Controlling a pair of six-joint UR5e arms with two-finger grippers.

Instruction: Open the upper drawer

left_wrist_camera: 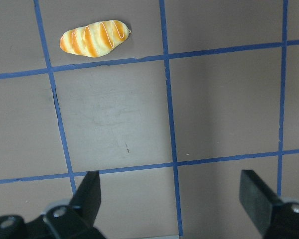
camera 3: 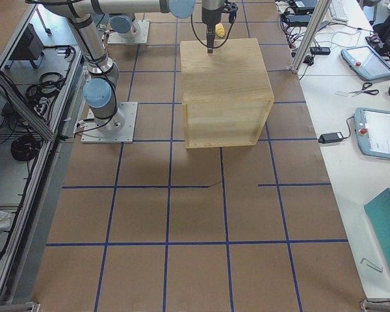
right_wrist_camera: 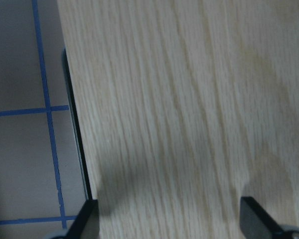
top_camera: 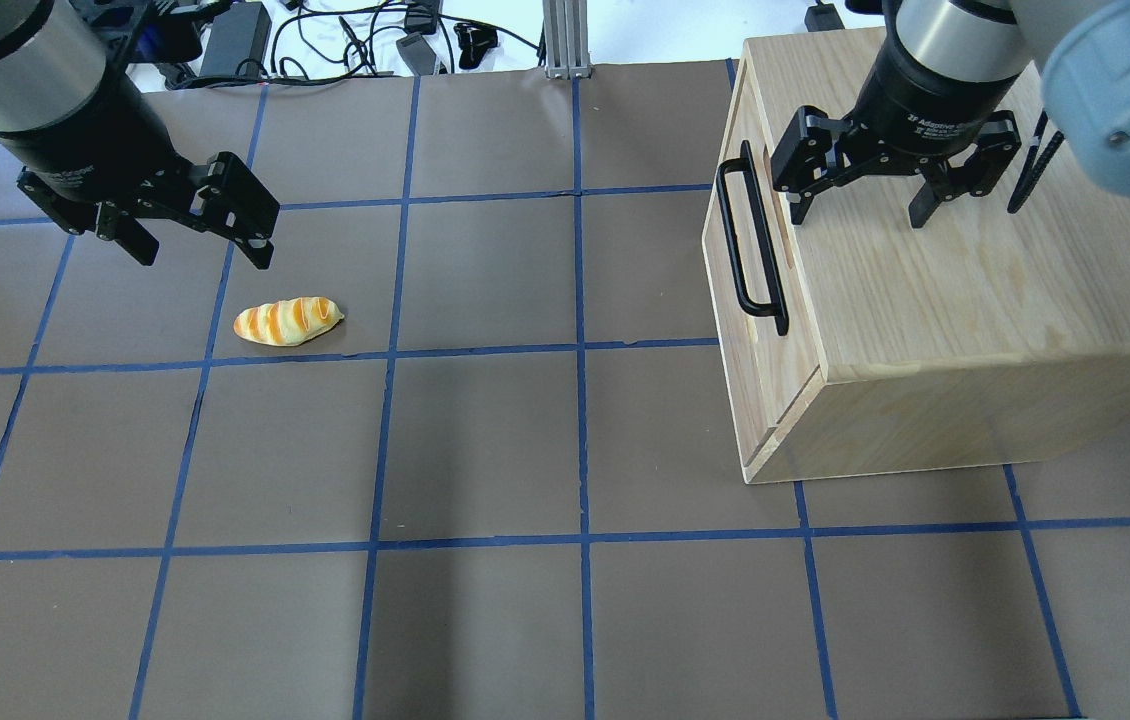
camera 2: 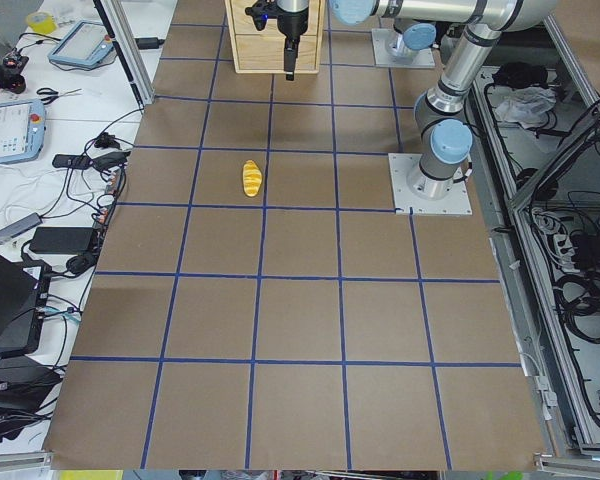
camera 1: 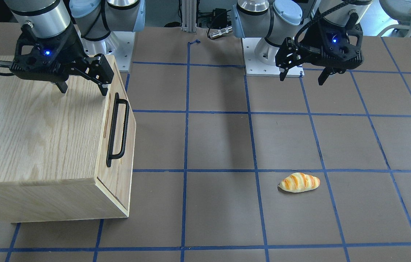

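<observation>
The upper drawer is the light-oak front panel at the top of the cabinet's front face, with a slot and a long black bar handle. It looks shut. In the overhead view the drawer and its handle face the table's middle. My right gripper is open and empty. It hangs over the cabinet top, just behind the handle edge, and also shows in the front view. The right wrist view shows the handle as a dark strip beside the top. My left gripper is open and empty above the table.
The wood-grain cabinet stands on the robot's right side. A striped bread roll lies on the brown mat just in front of the left gripper, and shows in the left wrist view. Blue tape lines grid the table.
</observation>
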